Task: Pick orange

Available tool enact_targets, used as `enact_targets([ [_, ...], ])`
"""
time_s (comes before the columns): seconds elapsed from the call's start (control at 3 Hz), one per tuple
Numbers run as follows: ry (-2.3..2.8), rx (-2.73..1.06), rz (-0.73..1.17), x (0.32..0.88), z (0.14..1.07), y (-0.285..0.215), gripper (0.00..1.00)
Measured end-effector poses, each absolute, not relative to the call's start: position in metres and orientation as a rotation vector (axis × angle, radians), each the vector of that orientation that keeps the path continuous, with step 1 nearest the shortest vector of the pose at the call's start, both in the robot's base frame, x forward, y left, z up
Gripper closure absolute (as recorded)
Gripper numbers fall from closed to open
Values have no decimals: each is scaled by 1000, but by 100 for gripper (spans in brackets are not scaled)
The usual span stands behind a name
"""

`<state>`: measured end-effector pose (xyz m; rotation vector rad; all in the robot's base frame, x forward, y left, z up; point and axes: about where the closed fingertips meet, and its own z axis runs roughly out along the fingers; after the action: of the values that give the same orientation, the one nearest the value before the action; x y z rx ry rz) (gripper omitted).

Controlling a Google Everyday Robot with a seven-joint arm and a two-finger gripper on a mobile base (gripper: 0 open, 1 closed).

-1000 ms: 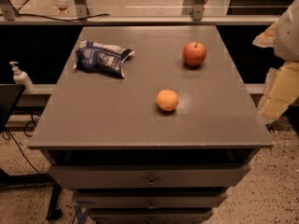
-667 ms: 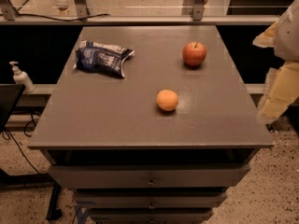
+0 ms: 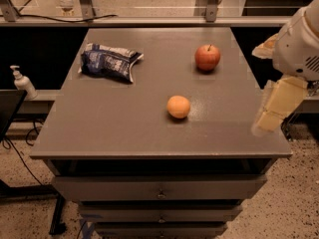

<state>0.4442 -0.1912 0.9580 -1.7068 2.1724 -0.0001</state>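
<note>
- Closest to the camera is the front of the table [image 3: 99, 128], with a stack of drawers [image 3: 159, 188] underneath, all closed.
- The gripper [image 3: 276, 106] hangs at the right edge of the tabletop, near the front corner. It's a pale cream piece pointing down and a bit to the left, above the surface and not touching anything. Honestly can't tell if it's open or closed from here.
- The white arm [image 3: 299, 44] comes in from the upper right and sits off the side of the table, above the gripper.
- The orange [image 3: 178, 106] sits on the table a little right of center, in the front half. It's well apart from the gripper, with only bare tabletop between them.
- Further back on the left is a crumpled dark blue snack bag [image 3: 108, 62] lying flat.
- Back right is a red apple [image 3: 207, 58] with its stem up, behind the orange and clearly apart from it.
- Off the table on the left, a white pump bottle [image 3: 22, 82] stands on a lower ledge.
</note>
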Motion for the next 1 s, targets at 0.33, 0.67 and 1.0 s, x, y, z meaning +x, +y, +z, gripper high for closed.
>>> enact_targets([
  [0.33,2105,-1696,113,451,934,-156,0],
  [0.67,2105,-1696,112,451,935,-156,0],
  [1.0,2066,-1635,160,459,931,-151,0],
])
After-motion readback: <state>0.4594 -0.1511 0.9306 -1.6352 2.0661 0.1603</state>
